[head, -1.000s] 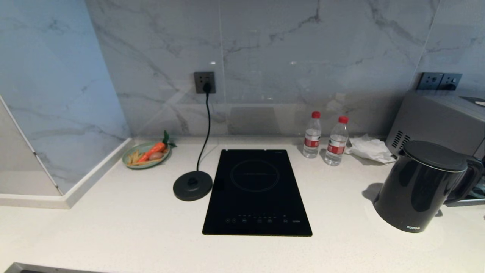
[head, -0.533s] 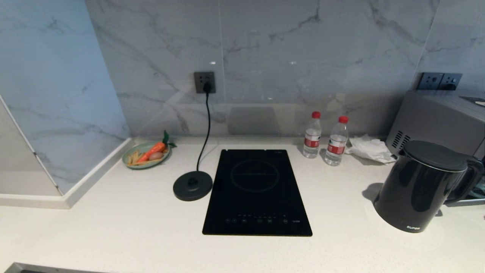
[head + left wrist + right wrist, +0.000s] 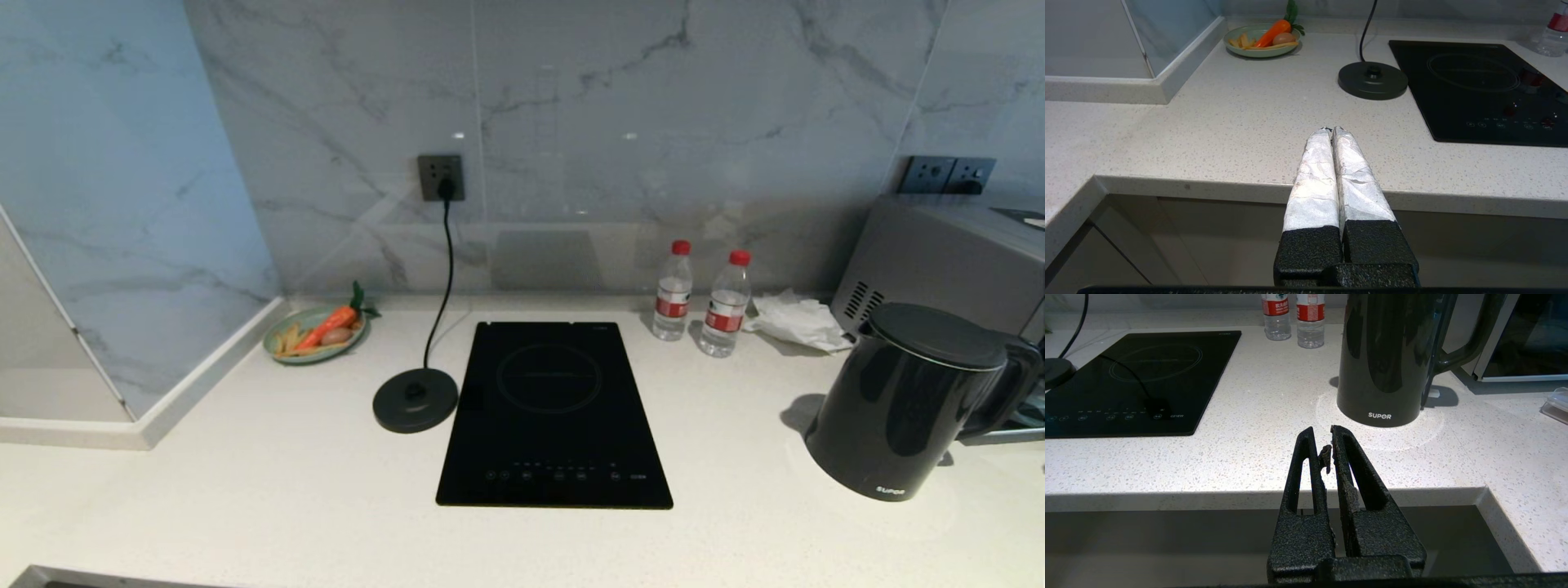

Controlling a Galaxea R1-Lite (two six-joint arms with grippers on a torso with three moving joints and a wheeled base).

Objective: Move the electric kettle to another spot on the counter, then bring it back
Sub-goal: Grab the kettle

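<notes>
The wide white speckled stone table (image 3: 245, 490) carries a flat black glass cooktop (image 3: 553, 412) in its middle. Left of the cooktop, just beside it, sits a round black corded base disc (image 3: 415, 399). Farther left is a green plate of toy food (image 3: 314, 333). Right of the cooktop stand two clear bottles with red caps (image 3: 700, 298), crumpled white paper (image 3: 796, 321) and the tall shiny black kettle (image 3: 914, 400).

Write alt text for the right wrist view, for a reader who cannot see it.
The right gripper, fingers shut and holding nothing, hangs off the front edge of the white speckled counter, pointing at a glossy black electric kettle standing upright. A black cooktop lies beside the kettle, with two red-capped water bottles behind.
</notes>
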